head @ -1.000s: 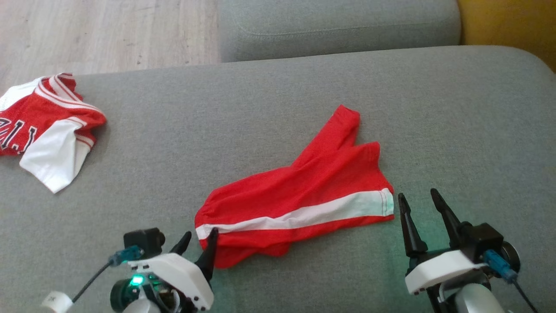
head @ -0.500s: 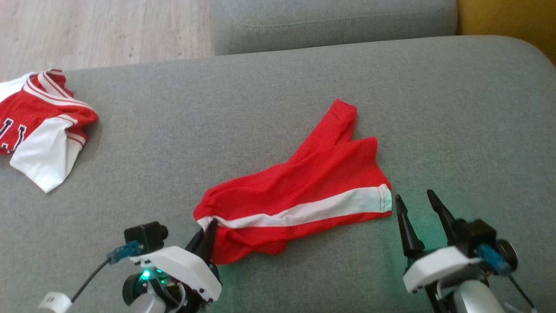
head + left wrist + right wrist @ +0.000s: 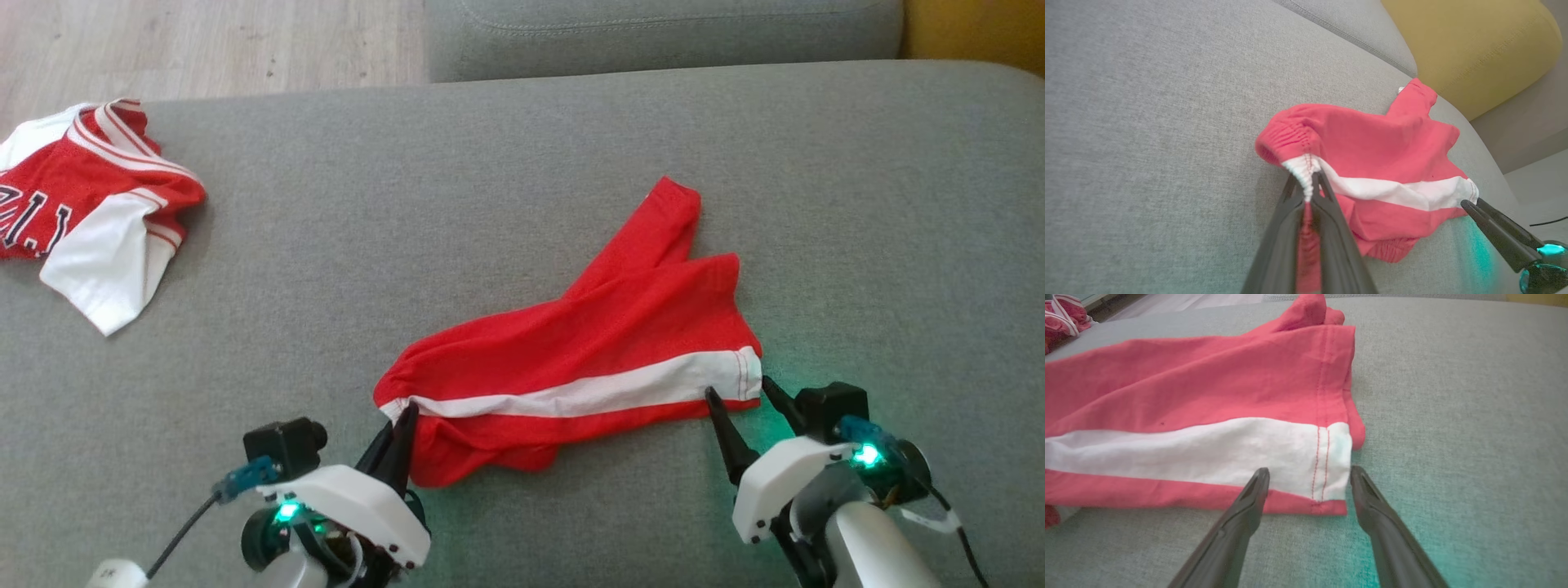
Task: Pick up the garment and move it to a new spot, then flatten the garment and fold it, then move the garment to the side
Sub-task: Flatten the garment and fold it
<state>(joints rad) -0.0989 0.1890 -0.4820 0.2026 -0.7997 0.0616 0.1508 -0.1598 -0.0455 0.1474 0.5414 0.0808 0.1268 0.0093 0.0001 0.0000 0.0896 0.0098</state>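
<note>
The garment (image 3: 604,343) is a pair of red shorts with a white side stripe, lying crumpled on the grey sofa seat (image 3: 506,204). My left gripper (image 3: 400,420) is shut on the white end of its elastic waistband (image 3: 1304,171), seen pinched between the dark fingers in the left wrist view. My right gripper (image 3: 739,396) stands open at the hem end, its two fingers straddling the stitched corner of the white stripe (image 3: 1331,457); the garment (image 3: 1208,396) fills the left of that view. The right gripper's finger (image 3: 1494,232) also shows in the left wrist view.
A second red and white garment (image 3: 90,212) with dark letters lies bunched at the far left of the seat. The sofa's back cushion (image 3: 653,33) runs along the far edge, with wooden floor (image 3: 204,41) beyond on the left and a yellow cushion (image 3: 1474,49) at the far right.
My left gripper has closed on the waistband. My right gripper has moved down and left, to the hem corner, staying open. The camera has shifted a little.
</note>
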